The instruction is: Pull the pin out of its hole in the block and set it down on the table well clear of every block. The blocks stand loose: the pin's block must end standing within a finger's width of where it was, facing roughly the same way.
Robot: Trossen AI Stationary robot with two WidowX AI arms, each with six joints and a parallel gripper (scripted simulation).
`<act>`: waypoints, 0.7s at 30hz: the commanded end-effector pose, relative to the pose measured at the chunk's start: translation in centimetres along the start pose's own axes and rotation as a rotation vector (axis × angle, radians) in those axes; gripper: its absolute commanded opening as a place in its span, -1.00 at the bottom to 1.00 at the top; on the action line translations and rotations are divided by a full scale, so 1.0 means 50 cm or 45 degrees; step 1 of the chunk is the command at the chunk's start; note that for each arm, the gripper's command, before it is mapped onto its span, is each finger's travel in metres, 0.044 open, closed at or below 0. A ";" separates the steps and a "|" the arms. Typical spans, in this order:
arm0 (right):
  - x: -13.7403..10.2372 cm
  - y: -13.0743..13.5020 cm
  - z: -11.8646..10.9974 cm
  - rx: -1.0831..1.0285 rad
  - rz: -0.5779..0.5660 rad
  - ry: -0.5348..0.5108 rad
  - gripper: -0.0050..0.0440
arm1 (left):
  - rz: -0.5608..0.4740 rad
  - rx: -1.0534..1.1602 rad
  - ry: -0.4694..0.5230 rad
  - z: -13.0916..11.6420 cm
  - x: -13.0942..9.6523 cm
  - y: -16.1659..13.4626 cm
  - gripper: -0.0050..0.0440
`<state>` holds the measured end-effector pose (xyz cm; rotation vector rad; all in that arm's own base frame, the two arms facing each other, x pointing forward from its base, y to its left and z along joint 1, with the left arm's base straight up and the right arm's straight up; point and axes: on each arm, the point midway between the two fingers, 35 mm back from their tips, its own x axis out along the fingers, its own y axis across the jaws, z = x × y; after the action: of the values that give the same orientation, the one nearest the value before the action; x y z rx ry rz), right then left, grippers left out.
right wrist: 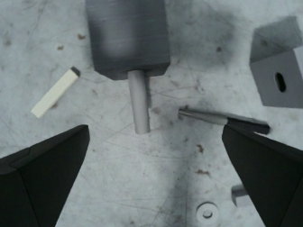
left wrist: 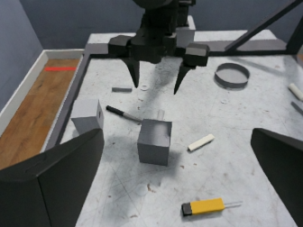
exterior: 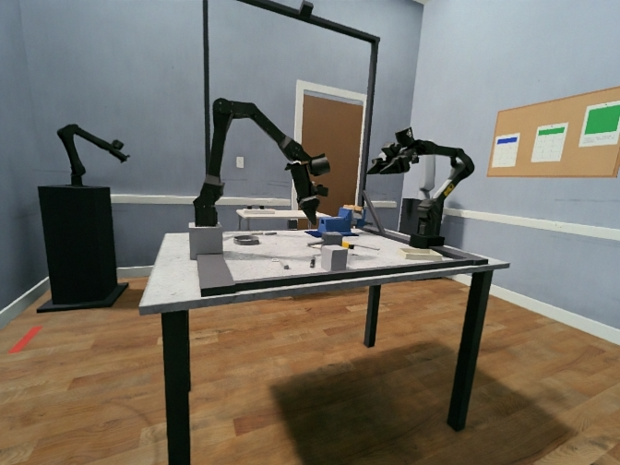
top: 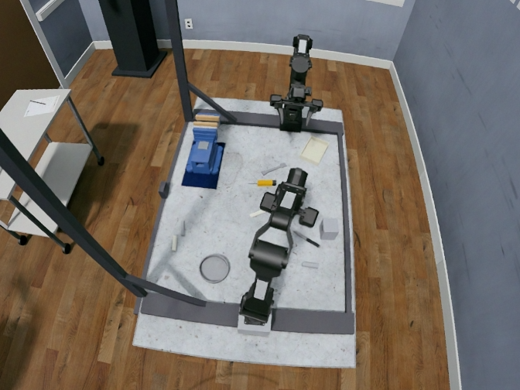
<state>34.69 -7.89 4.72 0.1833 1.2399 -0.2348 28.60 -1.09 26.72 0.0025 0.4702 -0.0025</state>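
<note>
Right wrist view: the pin (right wrist: 139, 101) (left wrist: 160, 114) sticks out of its hole in the dark gray block (right wrist: 128, 36) (left wrist: 154, 141) (exterior: 331, 238), which fills the top of the frame left of the middle; the pin points down the frame, and its loose end is between the open fingers of the right gripper (right wrist: 155, 128) (left wrist: 155, 89) (exterior: 311, 220) (top: 289, 209), with neither tip touching it; that gripper has not yet gripped the pin and holds nothing. A white stick (right wrist: 56, 92) (left wrist: 201, 142) (top: 257, 213) lies left of the pin; a black and silver pen (right wrist: 248, 123) (left wrist: 122, 113) (top: 308, 239) lies on the right, near a light gray block (right wrist: 280, 81) (left wrist: 87, 114) (exterior: 334, 257) (top: 329, 228) with a slot in its side; a little washer (right wrist: 199, 213) lies at the lower right.

Left wrist view: the left gripper (left wrist: 176, 135) (exterior: 370, 172) (top: 295, 119) is wide open too, with nothing in it; the pin's block stands in the middle, and the pin peeks out behind it; a yellow screwdriver (left wrist: 207, 206) (top: 265, 183) lies low in the frame; a round gray ring (left wrist: 232, 84) (top: 201, 272) sits at the upper right.

Top view: the right arm hides the pin and its block.
</note>
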 end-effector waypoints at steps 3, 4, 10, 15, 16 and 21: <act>-0.005 0.008 0.022 -0.116 0.030 -0.058 0.84 | -0.004 0.000 -0.053 0.022 -0.015 0.001 0.84; -0.007 0.008 0.024 -0.116 0.030 -0.063 0.84 | -0.004 0.000 -0.053 0.022 -0.015 0.001 0.84; -0.010 0.007 0.025 -0.116 0.027 -0.069 0.84 | -0.006 -0.001 -0.042 0.019 -0.012 0.000 0.84; -0.010 0.007 0.025 -0.116 0.026 -0.069 0.84 | -0.006 -0.001 -0.042 0.019 -0.012 0.000 0.84; -0.010 0.007 0.025 -0.116 0.026 -0.069 0.84 | -0.006 -0.001 -0.042 0.019 -0.012 0.000 0.84; 0.000 0.012 0.030 -0.114 0.024 -0.052 0.35 | -0.006 -0.001 -0.042 0.019 -0.012 0.000 0.84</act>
<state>35.24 -7.66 4.47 0.1185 1.2263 -0.1675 28.62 -1.13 26.76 0.0018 0.4686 -0.0051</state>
